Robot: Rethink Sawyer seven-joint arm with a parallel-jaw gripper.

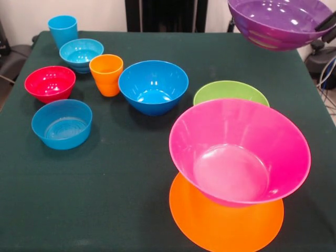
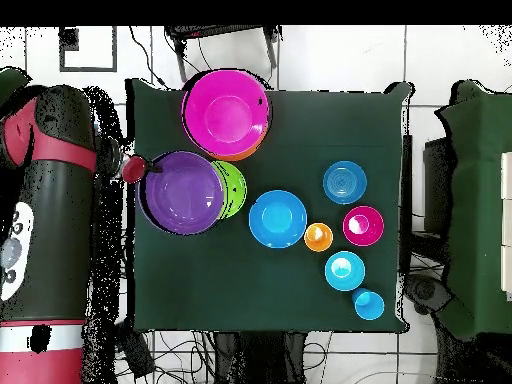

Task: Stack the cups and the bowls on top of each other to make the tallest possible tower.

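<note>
A: What does the robot's thick, rounded red and black arm (image 2: 50, 200) look like from overhead?

B: Red shell on top, a wide black section along the middle, then a pale band and more red at the bottom.

A: Any markings?

B: A white oval panel with small dark dots on its left side. A small round red part (image 2: 133, 168) sits at its tip.

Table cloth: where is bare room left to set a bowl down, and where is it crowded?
Bare cloth lies near the camera, bordered by the small blue bowl and the orange base. More lies behind the large blue bowl. Crowded: the cluster round the orange cup and red bowl.
</note>
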